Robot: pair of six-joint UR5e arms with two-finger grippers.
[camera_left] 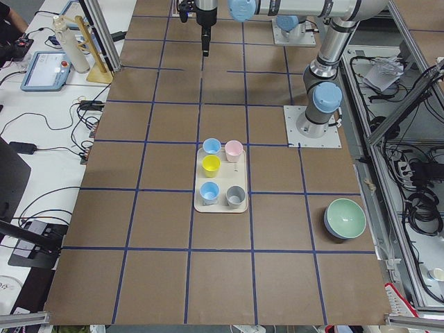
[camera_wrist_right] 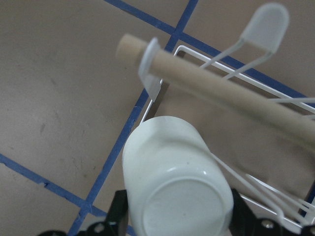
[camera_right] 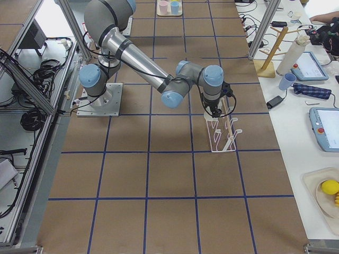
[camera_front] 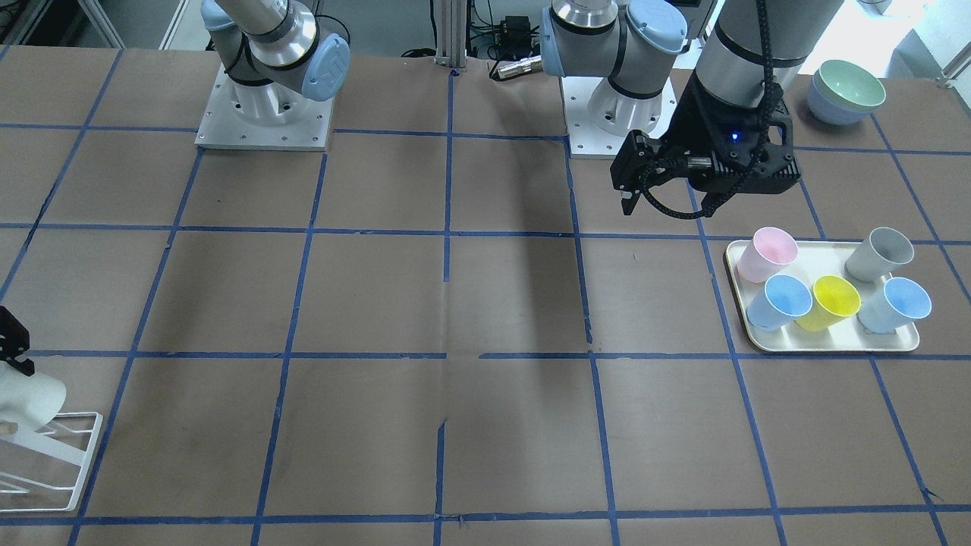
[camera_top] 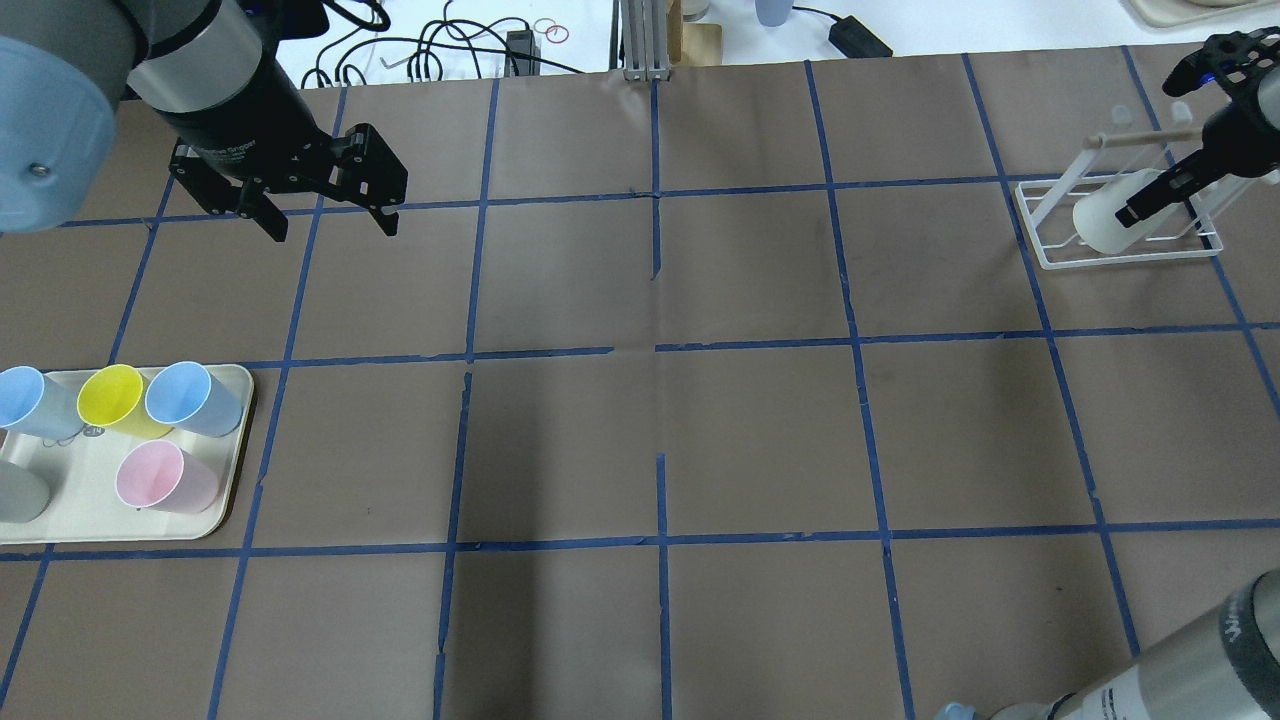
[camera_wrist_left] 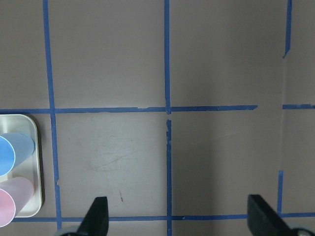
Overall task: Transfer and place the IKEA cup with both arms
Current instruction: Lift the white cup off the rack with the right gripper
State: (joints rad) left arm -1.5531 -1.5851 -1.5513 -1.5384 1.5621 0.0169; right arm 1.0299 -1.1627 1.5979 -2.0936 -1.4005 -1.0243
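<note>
Fingers [camera_wrist_right: 119,215] of the right gripper [camera_top: 1148,205]: clamped on the IKEA cup [camera_wrist_right: 172,177], one on each side of its wall near the base.

Cup location: far right corner of the table [camera_top: 700,420], inside the outline of the white wire rack [camera_top: 1040,228], below the wooden dowel [camera_wrist_right: 221,91].

Cup axis: in line with the fingers, base toward the wrist, mouth pointing away and down toward the rack wires. Tilted, not upright. Whether the mouth sits over a prong: cannot tell, the cup body hides it.

Left gripper [camera_top: 333,228]: fingers apart, empty, hanging over bare table toward the left edge, on the far side of the tray [camera_top: 215,515] of coloured cups. Well apart from the rack.

Judgement: only the right arm is placed to lift the cup; travel should follow the cup's axis off the rack.
</note>
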